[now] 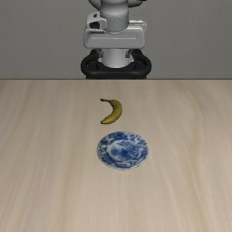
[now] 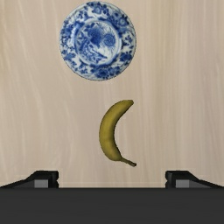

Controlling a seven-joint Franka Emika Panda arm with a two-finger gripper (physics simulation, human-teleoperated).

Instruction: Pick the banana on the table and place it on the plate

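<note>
A yellow banana [image 1: 111,111] lies flat on the light wooden table [image 1: 45,154], curved, with its stem end toward the robot's base. Just in front of it sits a round blue-and-white patterned plate [image 1: 122,149] with nothing on it. In the wrist view the banana [image 2: 115,131] lies ahead of my gripper [image 2: 112,179], between the fingers' line and the plate [image 2: 98,39]. My fingertips [image 2: 42,178] stand far apart, open, with nothing between them. The hand hangs high above the table near the robot's base [image 1: 115,32], well clear of the banana.
The wooden table spreads wide on both sides of the banana and plate. A grey wall stands behind the robot's black base ring [image 1: 115,66].
</note>
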